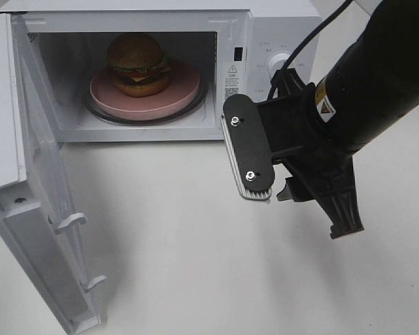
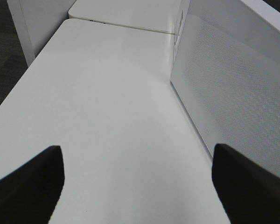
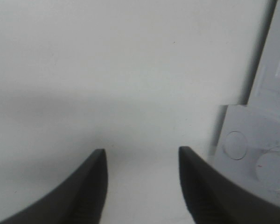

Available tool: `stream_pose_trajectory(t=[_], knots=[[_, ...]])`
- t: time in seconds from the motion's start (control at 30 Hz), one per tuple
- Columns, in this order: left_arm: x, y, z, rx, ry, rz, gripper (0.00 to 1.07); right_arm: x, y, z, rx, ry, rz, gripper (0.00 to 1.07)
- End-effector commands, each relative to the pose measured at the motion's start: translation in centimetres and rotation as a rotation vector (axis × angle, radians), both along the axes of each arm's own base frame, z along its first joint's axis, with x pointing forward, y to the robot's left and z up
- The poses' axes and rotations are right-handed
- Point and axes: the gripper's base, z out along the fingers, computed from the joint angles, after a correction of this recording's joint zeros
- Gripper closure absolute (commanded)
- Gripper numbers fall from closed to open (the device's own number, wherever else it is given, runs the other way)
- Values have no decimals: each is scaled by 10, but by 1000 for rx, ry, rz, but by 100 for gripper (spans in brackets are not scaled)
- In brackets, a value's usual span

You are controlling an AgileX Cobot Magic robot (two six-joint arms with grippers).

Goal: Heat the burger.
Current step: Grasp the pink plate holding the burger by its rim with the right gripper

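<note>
Inside microwave (image 1: 279, 28), burger (image 1: 138, 63) sat on plate (image 1: 185, 94); door (image 1: 35, 202) open. Jaws of right gripper (image 3: 141, 161) and left gripper (image 2: 137, 149) stood parted, empty. Loading judged done; next move needed door pushed shut.

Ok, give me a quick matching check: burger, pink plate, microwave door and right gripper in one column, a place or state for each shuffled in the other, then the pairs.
1. burger
2. pink plate
3. microwave door
4. right gripper

A. standing open
B. jaws apart, nothing between them
C. on the glass turntable inside the microwave
D. sitting on the pink plate

Pairs: 1-D, 2-C, 3-A, 4-B
</note>
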Motion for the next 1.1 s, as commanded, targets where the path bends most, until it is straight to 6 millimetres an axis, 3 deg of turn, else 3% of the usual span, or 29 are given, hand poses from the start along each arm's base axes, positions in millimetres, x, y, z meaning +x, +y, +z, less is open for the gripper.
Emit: stream_pose_trajectory(t=[0.03,0.07,0.17,1.1], knots=[[-2,0,-1,-5,-20,3,25,2,5,4,21,-46,31,41],[-2,0,-1,-5,-20,3,25,4,10,3,27,-49,34,32],[-2,0,-1,-5,-20,3,25,10,19,2,28,-62,28,24],[-2,0,-1,-5,-20,3,25,95,96,-23,37,-201,41,27]])
